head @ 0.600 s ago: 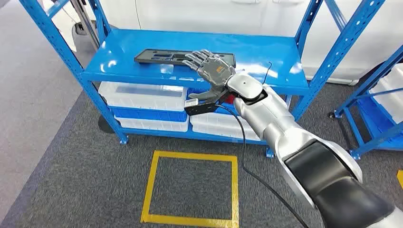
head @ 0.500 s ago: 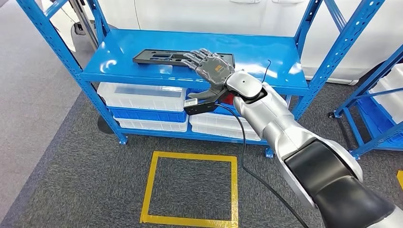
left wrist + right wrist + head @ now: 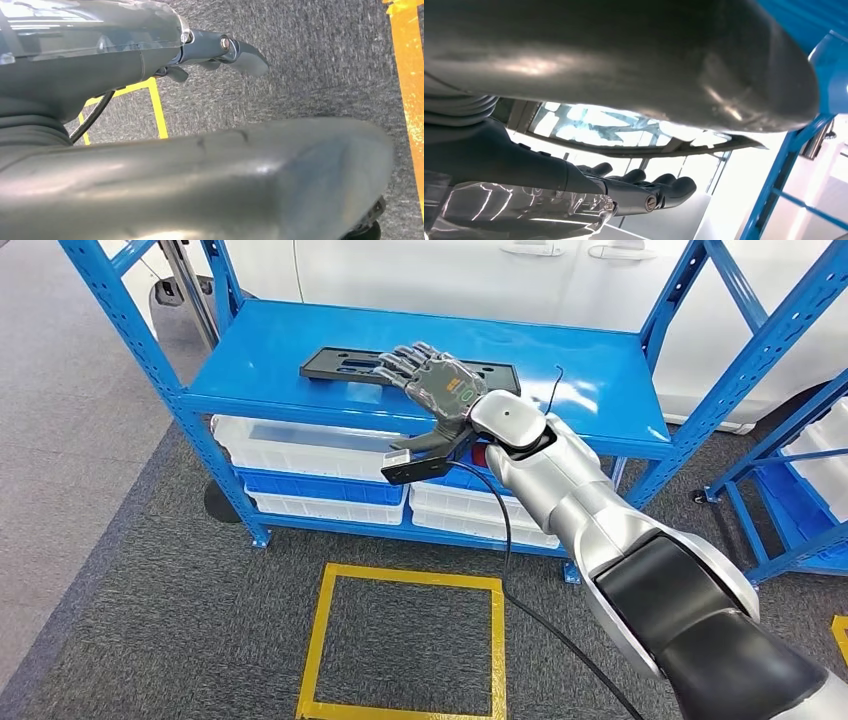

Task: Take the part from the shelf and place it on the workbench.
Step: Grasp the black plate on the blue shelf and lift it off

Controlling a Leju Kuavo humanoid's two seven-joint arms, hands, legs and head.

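Right hand (image 3: 432, 380), fingers extended and holding nothing, hovers over the flat black part (image 3: 345, 364) lying on the blue shelf (image 3: 270, 350) — a good grasp wants fingers wrapped around its near edge.

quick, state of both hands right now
Right robot hand: open, fingers spread above the flat black plastic part on the blue metal shelf, holding nothing.
Left robot hand: open, holding nothing.

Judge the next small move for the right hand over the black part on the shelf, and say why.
Probably lower the right hand and close its fingers around the black part. The hand hovers open over the part's middle, and the part lies flat on the blue shelf, not yet gripped.
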